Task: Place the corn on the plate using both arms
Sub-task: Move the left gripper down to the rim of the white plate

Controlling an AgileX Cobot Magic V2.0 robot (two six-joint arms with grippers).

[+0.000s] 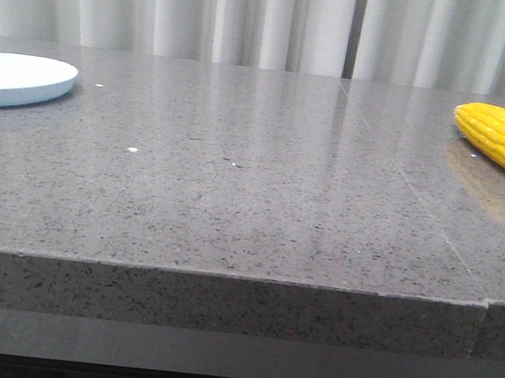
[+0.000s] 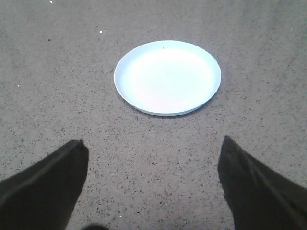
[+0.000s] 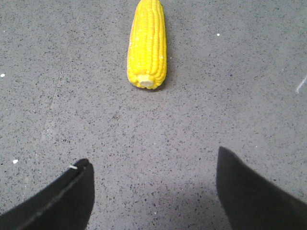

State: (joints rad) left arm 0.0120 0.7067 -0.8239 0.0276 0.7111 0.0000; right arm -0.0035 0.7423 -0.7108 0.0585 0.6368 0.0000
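Jaws wide on both grippers, empty; corn lies far right, stub toward right jaws, plate far left on table

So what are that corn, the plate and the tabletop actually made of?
The corn looks like moulded plastic: evenly bright yellow, slightly glossy kernels, though real corn can't be ruled out. The plate seems smooth plastic or glazed ceramic, pale bluish-white with a soft sheen. The tabletop looks like polished speckled grey stone, reflecting the corn.

A grey speckled stone table (glossy, with a seam) stands before pale pleated curtains.
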